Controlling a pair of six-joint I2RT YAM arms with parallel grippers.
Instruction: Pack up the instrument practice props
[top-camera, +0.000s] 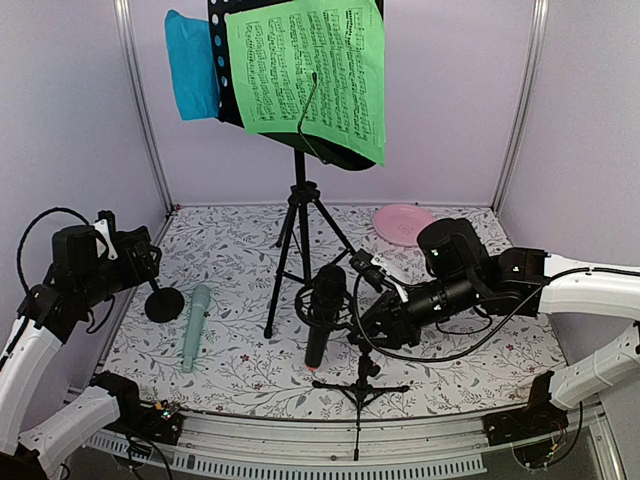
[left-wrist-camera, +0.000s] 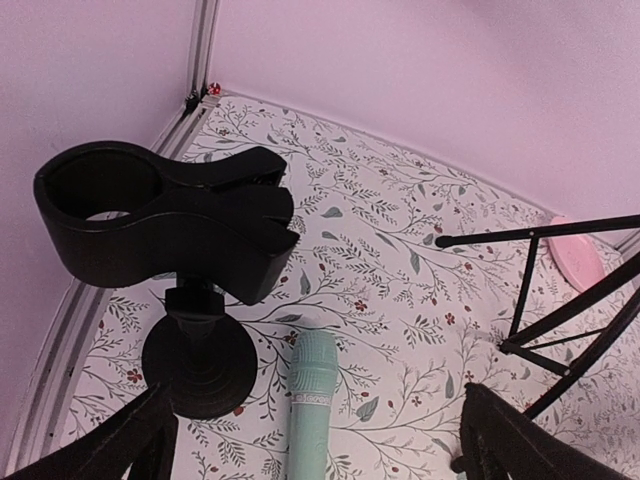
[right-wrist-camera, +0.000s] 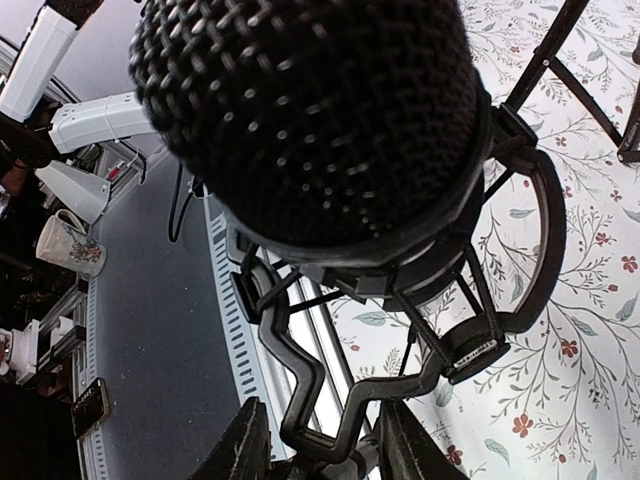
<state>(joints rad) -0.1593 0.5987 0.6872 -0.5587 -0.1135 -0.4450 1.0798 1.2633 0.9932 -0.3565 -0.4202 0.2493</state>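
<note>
Nearest me, my right tool (right-wrist-camera: 320, 450) is pinched narrow on the zigzag bracket of the shock-mount support (right-wrist-camera: 520, 250) cradling the black microphone (right-wrist-camera: 310, 110). My left tool (left-wrist-camera: 320, 400) gapes wide, holding nothing, above the mint-green microphone (top-camera: 194, 325) lying on the worktop (top-camera: 450, 350) — its band lettering is unreadable — beside the clip support (left-wrist-camera: 160, 215). Farthest, the rack (top-camera: 222, 50) carries the green sheet (top-camera: 310, 65) and blue sheet (top-camera: 192, 65) — notation only.

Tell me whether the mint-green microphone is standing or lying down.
Lying down: the mint-green microphone rests flat on the table, beside the round-based mic support.
</note>
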